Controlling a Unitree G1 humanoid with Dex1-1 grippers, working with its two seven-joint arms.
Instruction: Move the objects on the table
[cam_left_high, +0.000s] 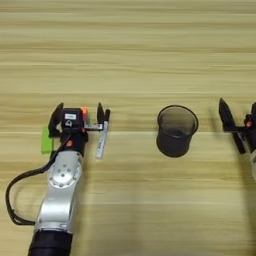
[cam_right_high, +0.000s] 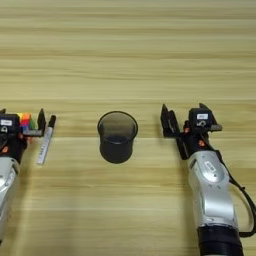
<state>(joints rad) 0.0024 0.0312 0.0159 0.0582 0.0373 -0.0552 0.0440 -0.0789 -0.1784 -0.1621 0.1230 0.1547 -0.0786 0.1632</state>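
Note:
My left gripper (cam_left_high: 80, 107) is open above the table (cam_left_high: 130, 50) at the left. A small multicoloured puzzle cube (cam_right_high: 25, 120) sits between its fingers, mostly hidden by the gripper body. A white marker with a black cap (cam_left_high: 102, 137) lies just right of its right finger, cap pointing away from me. A flat green bar (cam_left_high: 46, 140) pokes out by the left finger, partly covered by the wrist. The black mesh cup (cam_left_high: 176, 130) stands upright in the middle. My right gripper (cam_right_high: 183, 108) is open just above the table right of the cup, holding nothing.
A black cable (cam_left_high: 12, 195) loops out from the left forearm near the table's front left. Another cable (cam_right_high: 247, 200) hangs beside the right forearm. Bare wood stretches across the far half of the table.

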